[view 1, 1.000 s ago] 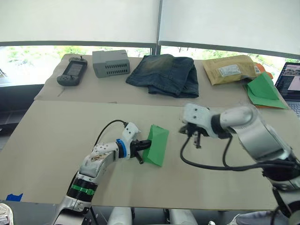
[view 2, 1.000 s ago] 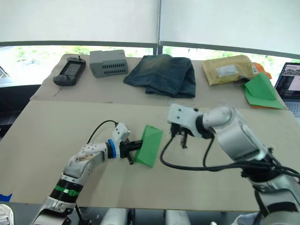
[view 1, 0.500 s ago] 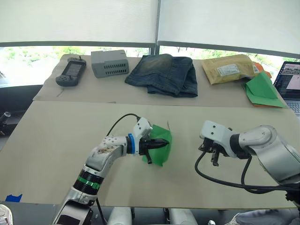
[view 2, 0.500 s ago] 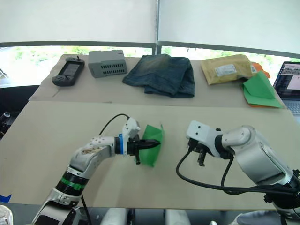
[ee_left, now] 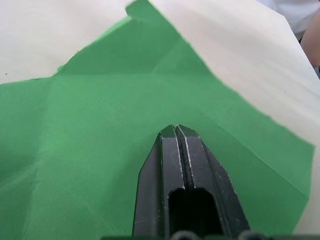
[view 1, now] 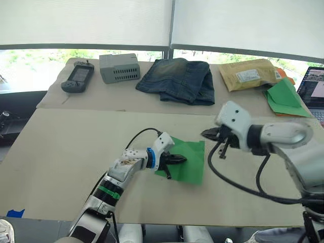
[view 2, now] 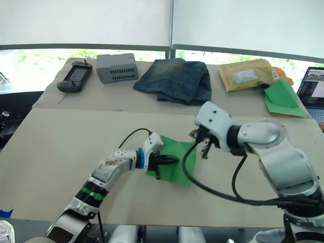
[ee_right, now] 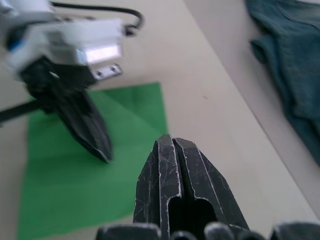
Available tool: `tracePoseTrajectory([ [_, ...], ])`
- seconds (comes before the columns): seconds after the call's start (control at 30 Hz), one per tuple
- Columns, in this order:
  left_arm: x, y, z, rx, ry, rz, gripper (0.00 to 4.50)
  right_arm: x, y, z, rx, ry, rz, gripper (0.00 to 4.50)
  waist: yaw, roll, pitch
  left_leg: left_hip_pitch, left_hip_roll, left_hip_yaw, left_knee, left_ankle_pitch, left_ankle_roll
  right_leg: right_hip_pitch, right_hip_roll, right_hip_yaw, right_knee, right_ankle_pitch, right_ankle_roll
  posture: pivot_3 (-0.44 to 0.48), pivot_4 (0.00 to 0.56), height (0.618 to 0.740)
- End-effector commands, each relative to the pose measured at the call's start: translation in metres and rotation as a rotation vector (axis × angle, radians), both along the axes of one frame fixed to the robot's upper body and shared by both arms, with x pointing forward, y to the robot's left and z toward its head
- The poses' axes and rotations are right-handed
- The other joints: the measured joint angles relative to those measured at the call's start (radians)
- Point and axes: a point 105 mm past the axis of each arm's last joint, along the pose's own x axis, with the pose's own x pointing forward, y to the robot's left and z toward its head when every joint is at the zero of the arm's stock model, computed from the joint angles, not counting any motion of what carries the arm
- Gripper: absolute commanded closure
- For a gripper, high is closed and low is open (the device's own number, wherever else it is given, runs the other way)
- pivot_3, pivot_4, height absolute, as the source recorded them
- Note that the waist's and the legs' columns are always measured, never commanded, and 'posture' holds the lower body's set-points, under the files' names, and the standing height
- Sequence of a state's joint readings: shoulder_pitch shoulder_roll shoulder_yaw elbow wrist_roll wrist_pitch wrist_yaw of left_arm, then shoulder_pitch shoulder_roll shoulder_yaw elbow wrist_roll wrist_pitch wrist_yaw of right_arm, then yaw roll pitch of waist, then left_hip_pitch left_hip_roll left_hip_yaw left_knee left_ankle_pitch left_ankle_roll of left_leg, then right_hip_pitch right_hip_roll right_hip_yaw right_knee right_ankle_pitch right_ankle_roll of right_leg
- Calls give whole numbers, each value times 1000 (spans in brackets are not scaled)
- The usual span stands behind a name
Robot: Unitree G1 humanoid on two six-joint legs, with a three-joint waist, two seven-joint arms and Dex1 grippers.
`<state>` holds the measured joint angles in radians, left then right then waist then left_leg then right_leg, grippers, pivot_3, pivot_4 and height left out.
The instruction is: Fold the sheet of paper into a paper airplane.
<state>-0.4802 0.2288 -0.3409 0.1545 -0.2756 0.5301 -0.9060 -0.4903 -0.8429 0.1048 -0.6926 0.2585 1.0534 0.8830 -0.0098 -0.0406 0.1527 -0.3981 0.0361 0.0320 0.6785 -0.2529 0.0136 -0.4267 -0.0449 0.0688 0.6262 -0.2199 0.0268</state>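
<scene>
1. 2 grippers work over 1 sheet of paper [view 1: 188,161], which now lies spread flat on the near tan table [view 1: 61,167], just past the centre of its front half. Half a second ago it stood bunched and partly folded at the left gripper; now it is opened out into a creased squarish sheet.
2. Left gripper [view 1: 181,160]: fingers pressed together, tips resting on the sheet's middle part. The left wrist view shows nothing between them, only green paper beneath, so it pins rather than pinches. Forearm reaches low from the near-left edge, wrist roughly level with the table.
3. Right gripper [view 1: 206,133]: fingers together, empty. It has swung in from the right and now hovers just off the sheet's far-right corner, pointing left toward the other gripper. Elbow is bent, forearm raised above the table.
4. Judgement: the fold count looks early; only faint creases show and no wedge shape. The flattening likely sets up the next crease, with left holding and right lifting an edge.
5. Far table: a handheld controller [view 1: 77,79], a grey box [view 1: 119,68], folded jeans [view 1: 179,80], a padded envelope [view 1: 249,74], a bigger green triangular paper [view 1: 284,98] and a laptop [view 1: 315,91], all well apart from the work.
</scene>
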Motion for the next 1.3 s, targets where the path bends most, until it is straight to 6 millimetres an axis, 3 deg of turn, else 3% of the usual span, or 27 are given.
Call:
tracePoseTrajectory([
  [0.03,2,-2,2,5,-20,1,4500,0,2,-28,-2,54,-25,4447,0,0,0,-1,0,0,1,0,0,0,0,0,0,0,0,0,150,740],
  [0.13,0,-1,2,3,-15,6,4500,2,1,-62,-14,113,-66,4447,-3,0,0,0,-1,0,1,0,0,1,-1,1,0,0,1,0,150,740],
  [0.33,-3,10,4,9,-7,34,4500,6,-4,-88,-44,159,-110,4447,-8,1,0,1,-1,-1,1,0,0,1,0,1,2,0,1,0,150,740],
  [0.47,0,18,10,-1,-10,72,4500,5,-3,-95,-48,183,-105,4447,-8,1,0,1,-1,-1,1,0,0,1,1,1,2,0,1,0,150,740],
  [0.7,6,43,45,-109,8,162,4500,7,-1,-109,-110,186,-67,4447,-12,0,0,4,-1,-2,2,0,0,3,1,1,2,-4,8,0,150,740],
  [0.93,16,76,57,-151,31,291,4500,16,-3,-108,-179,122,-6,4447,-18,0,0,9,-1,-1,1,0,0,6,1,2,4,-4,8,0,150,740],
  [1.07,19,83,64,-198,63,332,4500,18,-4,-108,-190,120,9,4447,-17,0,0,9,-1,-2,1,1,1,6,2,2,4,-3,7,0,150,740],
  [1.1,20,84,67,-213,67,342,3965,18,-3,-108,-188,119,11,4500,-17,0,0,9,-1,-2,1,1,1,6,1,2,4,-3,7,0,150,740],
  [1.2,21,84,71,-238,100,353,3019,19,-2,-108,-182,116,14,4500,-17,0,0,8,-1,-2,2,1,1,6,1,3,3,-3,7,0,150,740],
  [1.3,23,81,63,-210,163,376,1992,20,0,-106,-175,110,14,4500,-17,0,0,9,-1,-2,1,1,1,6,1,3,4,-3,7,0,150,740],
])
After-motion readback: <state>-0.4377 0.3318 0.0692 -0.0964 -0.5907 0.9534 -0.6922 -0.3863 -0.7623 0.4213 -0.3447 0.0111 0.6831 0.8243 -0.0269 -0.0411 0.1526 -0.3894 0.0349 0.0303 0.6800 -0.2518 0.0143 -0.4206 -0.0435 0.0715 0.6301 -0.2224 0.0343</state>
